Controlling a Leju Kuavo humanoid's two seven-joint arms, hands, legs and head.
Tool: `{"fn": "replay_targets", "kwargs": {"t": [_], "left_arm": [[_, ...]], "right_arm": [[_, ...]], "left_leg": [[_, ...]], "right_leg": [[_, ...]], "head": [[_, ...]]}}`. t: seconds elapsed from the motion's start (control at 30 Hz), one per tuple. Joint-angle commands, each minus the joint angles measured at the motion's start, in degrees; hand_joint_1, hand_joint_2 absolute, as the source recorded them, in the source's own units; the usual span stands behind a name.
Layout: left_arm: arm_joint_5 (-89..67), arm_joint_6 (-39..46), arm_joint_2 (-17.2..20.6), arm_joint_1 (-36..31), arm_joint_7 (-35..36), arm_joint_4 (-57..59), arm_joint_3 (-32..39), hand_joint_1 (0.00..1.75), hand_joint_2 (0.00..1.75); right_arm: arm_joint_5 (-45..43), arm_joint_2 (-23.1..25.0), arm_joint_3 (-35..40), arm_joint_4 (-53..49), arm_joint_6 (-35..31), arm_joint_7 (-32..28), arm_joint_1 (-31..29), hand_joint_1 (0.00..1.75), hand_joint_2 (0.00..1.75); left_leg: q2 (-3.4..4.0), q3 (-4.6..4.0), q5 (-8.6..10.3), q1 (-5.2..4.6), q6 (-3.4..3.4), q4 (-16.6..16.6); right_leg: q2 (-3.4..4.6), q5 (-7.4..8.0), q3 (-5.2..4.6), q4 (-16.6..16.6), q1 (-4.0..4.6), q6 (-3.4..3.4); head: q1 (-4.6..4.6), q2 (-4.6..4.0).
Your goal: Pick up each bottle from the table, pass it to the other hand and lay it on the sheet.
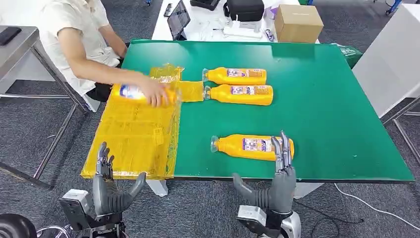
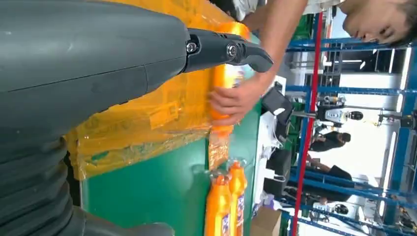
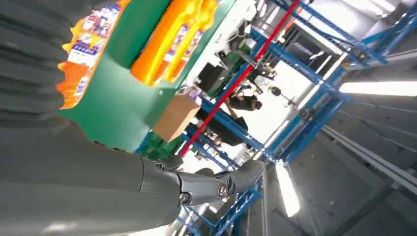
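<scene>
Right hand: grey many-fingered right hand (image 1: 277, 181) stands spread and empty at the near table edge, fingertips up.
Target bottle: orange plastic bottle with a blue-and-white label (image 1: 252, 147) lies on the green table mat (image 1: 322, 109) just ahead of that hand, its long axis crosswise to the fingers, clear cap toward the left hand.
Left hand: grey left hand (image 1: 111, 186) is spread and empty too, just short of the crinkled yellow plastic sheet (image 1: 133, 136).
Nearer hand: the right, by my reading; the left is well apart from it.
Farther bottles: two orange bottles (image 1: 237, 85) lie side by side beyond.
Sheet: a person's hand (image 1: 156, 92) holds another orange bottle (image 1: 132, 92) at its far end.
</scene>
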Motion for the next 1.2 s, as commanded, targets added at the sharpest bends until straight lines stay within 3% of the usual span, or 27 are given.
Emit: {"fn": "replay_targets", "kwargs": {"t": [0.03,0.07,0.27,0.43,0.6,0.7,0.97,1.2], "left_arm": [[1.0,0.9,-0.7,-0.9,0.1,2.8,3.1,0.00,1.75],[0.9,1.0,-1.1,-0.5,0.0,3.1,4.1,0.00,1.75],[-3.2,1.2,-2.7,0.9,-3.2,4.2,6.8,0.00,1.75],[-3.3,0.2,-3.7,-3.1,-2.6,8.1,5.0,0.00,1.75],[-3.2,1.4,-4.5,-11.0,-1.6,16.9,-1.6,0.00,1.75],[-2.8,2.4,-4.3,-13.1,-0.9,19.5,-3.7,0.00,1.75],[-2.0,1.3,-2.7,-14.5,0.1,19.9,-6.7,0.00,1.75],[-1.7,0.9,-2.5,-15.2,0.2,19.8,-7.6,0.00,1.75]], "right_arm": [[-3.0,-5.3,-2.4,4.2,0.2,2.4,-1.8,0.00,1.75],[-0.3,-0.9,-4.5,8.6,0.2,0.0,-2.7,0.00,1.75],[4.5,-1.5,-4.2,22.5,0.2,1.6,-9.8,0.00,1.75],[11.0,-0.6,-6.2,24.9,0.2,2.4,-10.2,0.00,1.75],[15.3,0.0,-16.9,21.7,0.2,0.0,-9.0,0.00,1.75],[21.2,0.4,-20.6,24.9,0.2,0.0,-10.8,0.00,1.75],[33.7,-3.3,-21.1,36.9,0.2,11.4,-22.1,0.00,1.75],[34.8,-5.0,-20.2,39.1,0.2,14.8,-24.9,0.00,1.75]], "left_leg": [[0.04,0.20,-0.04,0.01,0.06,-0.1],[0.05,0.32,-0.07,0.01,0.09,-0.1],[0.26,0.34,-0.05,0.01,0.10,-0.1],[0.04,0.31,-0.01,0.00,0.10,-0.1],[-0.35,0.15,0.09,-0.06,0.10,-0.1],[-0.37,0.26,0.08,-0.06,0.16,-0.1],[0.07,0.24,0.03,-0.06,0.10,-0.1],[0.07,0.28,0.01,-0.06,0.14,-0.1]], "right_leg": [[-0.02,-0.02,0.20,-0.1,0.04,-0.10],[-0.04,-0.05,0.32,-0.1,0.06,-0.15],[0.18,0.06,0.30,-0.2,0.05,-0.11],[-0.04,0.01,0.33,-0.1,0.04,-0.13],[-0.41,-0.03,0.24,-0.1,-0.03,-0.07],[-0.45,-0.02,0.39,-0.2,-0.01,-0.11],[0.01,0.12,0.24,-0.1,-0.01,-0.08],[-0.02,0.08,0.30,-0.1,0.00,-0.07]], "head": [[-0.02,0.00],[0.00,0.00],[-0.02,0.00],[0.00,0.00],[-0.02,0.00],[0.00,0.00],[0.00,0.00],[-0.02,0.00]]}}
